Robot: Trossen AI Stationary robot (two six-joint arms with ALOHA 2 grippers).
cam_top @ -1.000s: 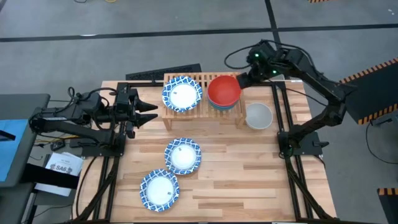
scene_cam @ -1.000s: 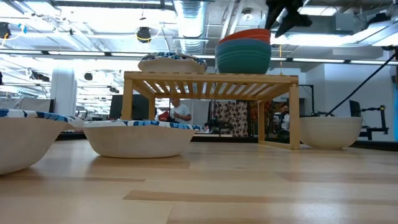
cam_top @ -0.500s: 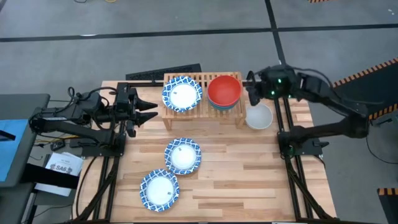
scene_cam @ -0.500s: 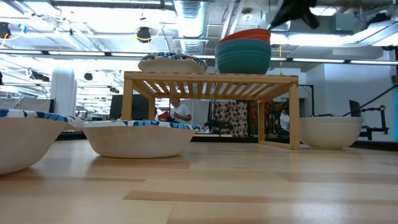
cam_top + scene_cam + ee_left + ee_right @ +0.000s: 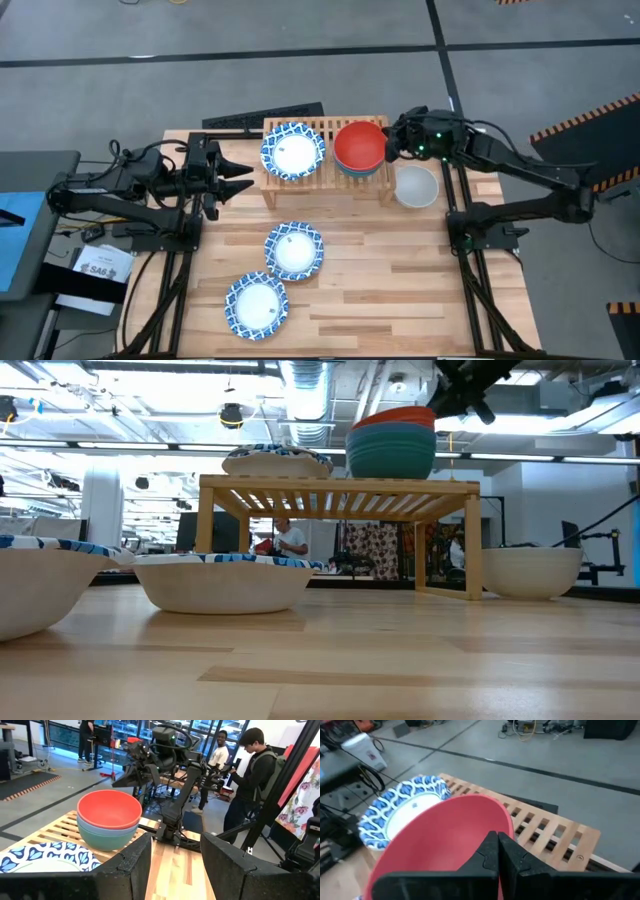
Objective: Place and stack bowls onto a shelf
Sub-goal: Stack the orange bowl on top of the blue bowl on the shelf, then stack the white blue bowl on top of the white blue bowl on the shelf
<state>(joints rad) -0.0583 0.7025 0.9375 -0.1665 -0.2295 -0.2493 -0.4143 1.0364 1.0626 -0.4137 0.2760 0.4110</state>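
The shelf [image 5: 326, 127] stands at the table's far middle. On its left half rests a patterned bowl [image 5: 293, 151]. On its right half, a red bowl [image 5: 360, 144] tops a stack of a blue and a green bowl [image 5: 107, 836]. A white bowl [image 5: 416, 186] sits on the table right of the shelf. Two patterned bowls [image 5: 293, 249] [image 5: 256, 305] sit nearer the front. My right gripper [image 5: 392, 141] is shut with nothing between its fingers, at the red bowl's right rim. My left gripper [image 5: 243, 178] waits open, left of the shelf. My right gripper has its shut fingertips [image 5: 498, 851] just over the red bowl's right rim [image 5: 506, 822], coming level from the table's right. Whether they touch the rim, I cannot tell.
The shelf's right leg [image 5: 472, 545] stands between the stack and the white bowl [image 5: 531, 571]. Bare tabletop [image 5: 400, 280] lies at the front right. People stand in the room beyond the table [image 5: 252, 780].
My right gripper has shut. It has turned almost on the spot, and the gripper now points at the red bowl's right rim. The bowls have kept still.
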